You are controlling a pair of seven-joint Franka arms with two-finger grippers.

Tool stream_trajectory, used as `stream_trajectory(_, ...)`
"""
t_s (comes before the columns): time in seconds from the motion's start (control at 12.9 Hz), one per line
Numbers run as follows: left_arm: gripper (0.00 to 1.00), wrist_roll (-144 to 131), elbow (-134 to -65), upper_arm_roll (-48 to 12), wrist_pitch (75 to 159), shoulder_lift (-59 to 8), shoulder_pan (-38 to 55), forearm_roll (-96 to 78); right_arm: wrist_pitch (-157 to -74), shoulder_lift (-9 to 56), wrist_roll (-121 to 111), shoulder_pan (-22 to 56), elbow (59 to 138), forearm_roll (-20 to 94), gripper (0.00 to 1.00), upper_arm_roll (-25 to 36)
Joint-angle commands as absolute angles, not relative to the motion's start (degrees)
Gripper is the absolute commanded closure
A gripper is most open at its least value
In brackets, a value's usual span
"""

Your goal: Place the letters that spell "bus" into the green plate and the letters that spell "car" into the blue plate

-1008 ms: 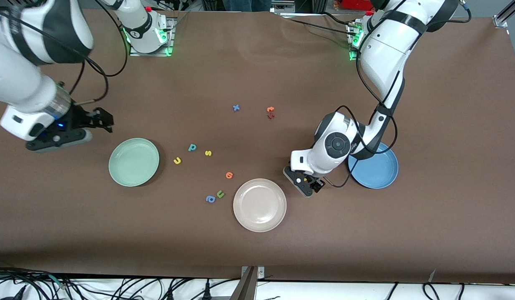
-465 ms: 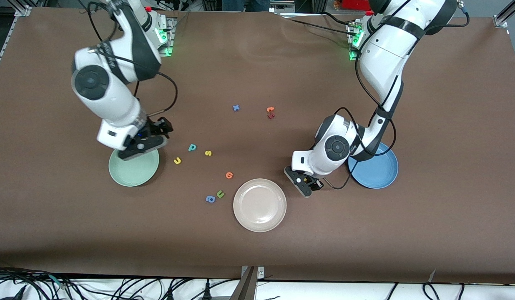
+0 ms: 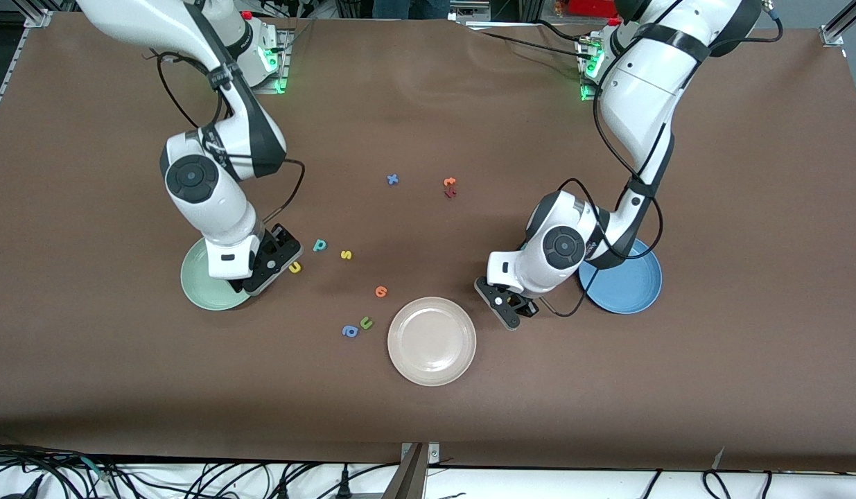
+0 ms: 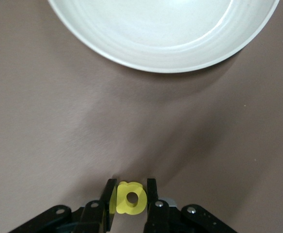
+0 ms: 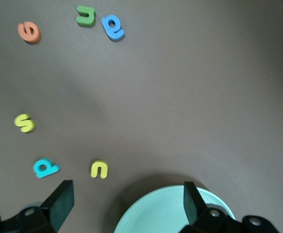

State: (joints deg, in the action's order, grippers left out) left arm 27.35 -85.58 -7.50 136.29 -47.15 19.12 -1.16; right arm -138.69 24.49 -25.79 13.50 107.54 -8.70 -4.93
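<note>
My left gripper (image 3: 512, 309) is down at the table between the beige plate and the blue plate (image 3: 632, 287). In the left wrist view its fingers (image 4: 110, 194) press both sides of the yellow a (image 4: 131, 199), so it is shut on that letter. My right gripper (image 3: 274, 260) hangs open over the rim of the green plate (image 3: 204, 287), beside the yellow u (image 3: 295, 267). The right wrist view shows the green plate (image 5: 173, 213) between the wide fingers, with the yellow u (image 5: 99, 169), teal b (image 5: 45, 167) and yellow s (image 5: 24, 122) on the table. The teal b (image 3: 319, 244) and yellow s (image 3: 345, 255) lie toward the table's middle.
A beige-pink plate (image 3: 432, 341) sits near the front camera. An orange letter (image 3: 380, 291), an olive-green u (image 3: 366, 322) and a blue a (image 3: 349, 331) lie beside it. A blue x (image 3: 392, 179) and orange and red letters (image 3: 450, 187) lie nearer the robots' bases.
The right arm swung in from its end of the table and came down over the green plate's edge. The left gripper's fingers closed onto the yellow a.
</note>
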Motion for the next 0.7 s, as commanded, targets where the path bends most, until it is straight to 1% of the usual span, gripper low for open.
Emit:
stream_trajectory(0.0,0.93,28.04,-85.87,-7.56,127.47,-40.97,16.10,-0.35,-145.17,25.13,-26.11,12.31,112.14,-9.40,0.00,-5.36)
stream_trajectory(0.23,0.93,28.13,-85.96,-7.65,116.49,-37.45,11.70,-0.62,-148.96,26.72,-22.87,12.13,114.60,-6.17,0.00,-5.45)
stream_trajectory(0.39,0.94,27.69,-86.22,-7.56,109.19,-36.30,8.63,-0.44,-150.29,27.85,-20.93,12.13,115.14,-5.63,0.00,-5.45)
stream_trajectory(0.47,0.92,27.77,-86.92,-7.56,108.12,-36.21,7.22,-0.44,-150.38,28.56,-20.66,12.13,115.05,-5.71,0.00,-5.45)
stream_trajectory(0.62,0.92,27.77,-90.33,-7.56,108.72,-36.56,5.37,-0.44,-151.69,29.87,-20.57,12.22,115.05,-5.63,0.01,-5.45)
